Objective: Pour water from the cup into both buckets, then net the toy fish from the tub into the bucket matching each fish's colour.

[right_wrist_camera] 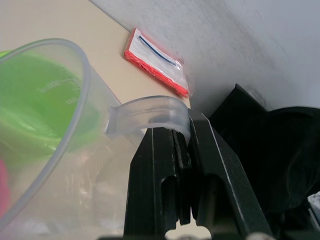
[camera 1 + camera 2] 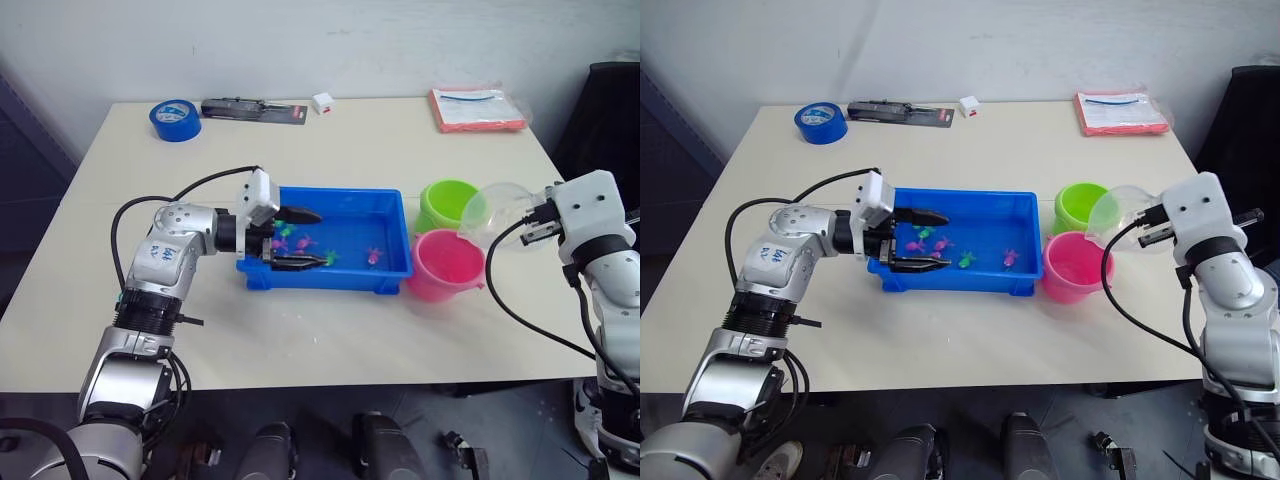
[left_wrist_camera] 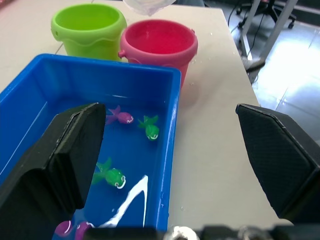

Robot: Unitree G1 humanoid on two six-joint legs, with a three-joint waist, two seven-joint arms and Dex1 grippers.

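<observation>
We see the right gripper [image 1: 184, 150] clamped on the handle of the clear cup [image 2: 495, 212], at the right of the frame. The cup is tipped on its side above the pink bucket [image 2: 446, 265], its mouth towards the frame's left. The green bucket [image 2: 448, 205] stands just behind the pink one, the two touching or nearly so. Both sit just beside the right end of the blue tub [image 2: 392, 236], mid-frame on the counter [image 2: 330, 330].

We note the left gripper [image 2: 298, 238] with fingers wide apart at the tub's left end, one finger over the water, the other along the tub's near wall. Pink and green toy fish [image 3: 150, 128] lie in the tub ahead of this gripper, none between its fingers.

At the upper left of the frame lies a blue tape roll [image 2: 175, 120]; at the upper right, a red-edged packet [image 2: 476, 108].
</observation>
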